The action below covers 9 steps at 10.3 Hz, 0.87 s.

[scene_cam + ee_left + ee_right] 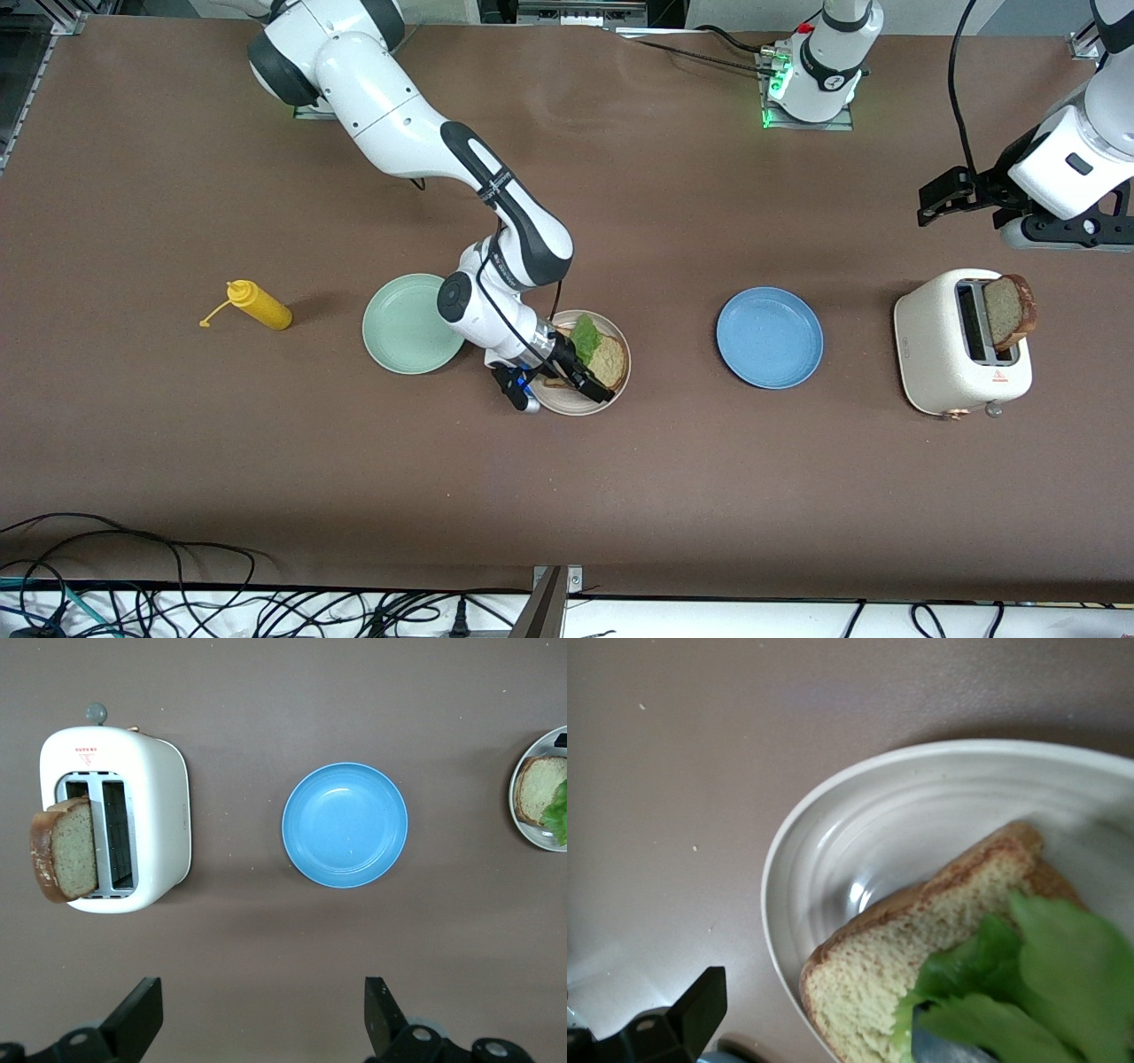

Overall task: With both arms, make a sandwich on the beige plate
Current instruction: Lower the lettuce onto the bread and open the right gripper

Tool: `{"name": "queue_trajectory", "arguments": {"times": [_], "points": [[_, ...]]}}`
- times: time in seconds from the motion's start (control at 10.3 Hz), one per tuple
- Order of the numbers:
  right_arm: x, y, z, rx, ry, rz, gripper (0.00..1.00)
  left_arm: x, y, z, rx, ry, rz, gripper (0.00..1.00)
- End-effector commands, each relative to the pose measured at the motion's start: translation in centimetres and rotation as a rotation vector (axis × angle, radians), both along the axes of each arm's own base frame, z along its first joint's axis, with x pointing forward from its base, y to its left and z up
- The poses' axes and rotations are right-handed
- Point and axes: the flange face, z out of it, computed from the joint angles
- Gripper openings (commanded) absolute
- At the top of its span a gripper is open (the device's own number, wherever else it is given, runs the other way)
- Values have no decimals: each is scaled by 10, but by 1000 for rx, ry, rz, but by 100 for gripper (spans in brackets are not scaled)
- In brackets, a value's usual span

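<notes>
Right gripper (567,377) is low over the beige plate (580,403), jaws spread, grasping nothing; bread (609,359) and lettuce (585,337) lie on it. Left gripper (261,1014) (released) waits above the table near the toaster (939,354).

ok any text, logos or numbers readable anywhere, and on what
toaster: a small red triangle mark with a line of red print under it, too small to read.
Right arm: white lettering along the black band of its forearm, too small to read.
Left arm's base: a small round mark on its black band, unreadable.
Nothing printed shows on the beige plate, blue plate, mint-green plate or yellow bottle.
</notes>
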Motion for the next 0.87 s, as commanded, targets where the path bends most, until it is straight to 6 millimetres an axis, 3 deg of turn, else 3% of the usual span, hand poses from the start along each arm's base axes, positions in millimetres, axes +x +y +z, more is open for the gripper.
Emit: {"name": "queue_trajectory", "arguments": {"times": [0.0, 0.19, 0.58, 0.78], "points": [[13, -10, 24, -5, 28, 2, 100, 2, 1, 6, 10, 3, 1, 100], [13, -10, 25, -7, 56, 2, 100, 2, 2, 6, 12, 3, 1, 100], [25, -20, 86, 27, 123, -55, 100, 2, 2, 6, 12, 3, 1, 100], [29, -27, 105, 19, 154, -72, 100, 2, 2, 6, 12, 3, 1, 100]]}}
